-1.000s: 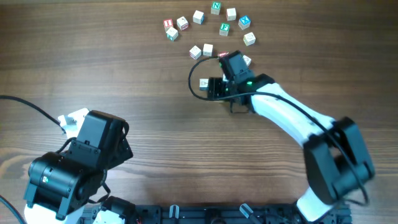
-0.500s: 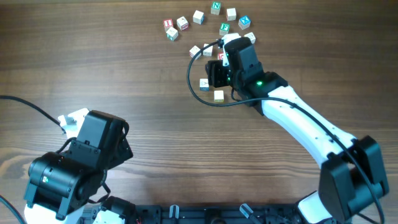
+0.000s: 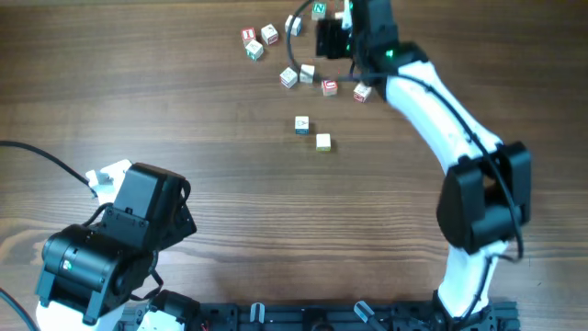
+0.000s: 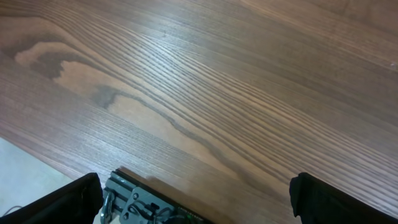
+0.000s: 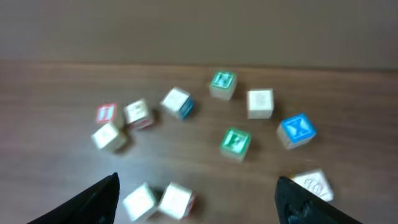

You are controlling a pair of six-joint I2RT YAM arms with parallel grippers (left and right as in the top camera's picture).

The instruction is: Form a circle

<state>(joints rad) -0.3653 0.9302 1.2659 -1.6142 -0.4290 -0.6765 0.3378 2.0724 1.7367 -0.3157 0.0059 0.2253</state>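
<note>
Wooden table (image 3: 184, 92) from above. Right arm (image 3: 432, 101) reaches to the far edge over scattered alphabet cubes (image 3: 262, 41); two cubes (image 3: 312, 133) lie nearer. Left arm (image 3: 110, 248) sits near left.

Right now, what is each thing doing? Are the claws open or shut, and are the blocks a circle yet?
left gripper: open, empty, over bare table.
right gripper: open, holding nothing, above the far blocks.
alphabet cubes: loose and scattered, no ring formed.
two near cubes: lying apart from the main bunch.
</note>
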